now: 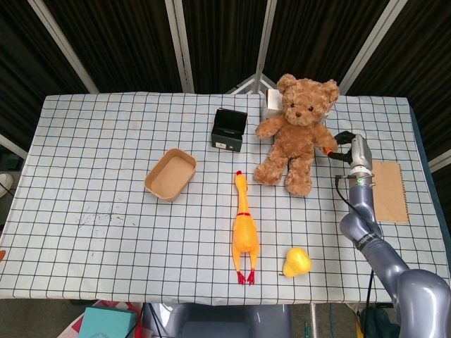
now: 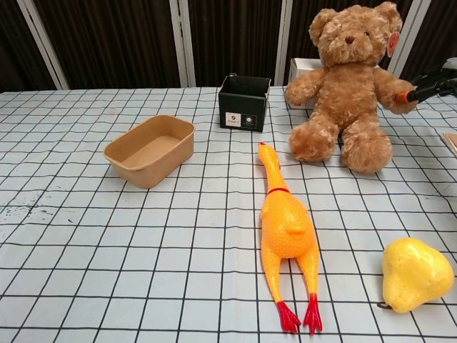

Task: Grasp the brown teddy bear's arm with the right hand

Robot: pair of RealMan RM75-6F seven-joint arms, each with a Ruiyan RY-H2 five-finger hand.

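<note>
The brown teddy bear (image 1: 296, 134) sits upright at the back right of the checked table, facing me; the chest view shows the bear (image 2: 350, 86) at top right. My right hand (image 1: 344, 143) reaches in from the right and pinches the end of the bear's arm (image 1: 323, 141) on that side. In the chest view, the dark fingers of the right hand (image 2: 430, 83) enter at the frame edge, an orange fingertip pressed to the arm's (image 2: 391, 80) paw. Most of the hand is cut off there. Only an orange fingertip of my left hand appears, at the left edge of the head view.
A black box (image 1: 230, 129) stands left of the bear, a white box (image 1: 270, 105) behind it. An orange rubber chicken (image 1: 244, 229) lies mid-table, a yellow pear toy (image 1: 297, 262) near the front, a brown paper tray (image 1: 170, 173) to the left. A brown board (image 1: 389, 190) lies by the right edge.
</note>
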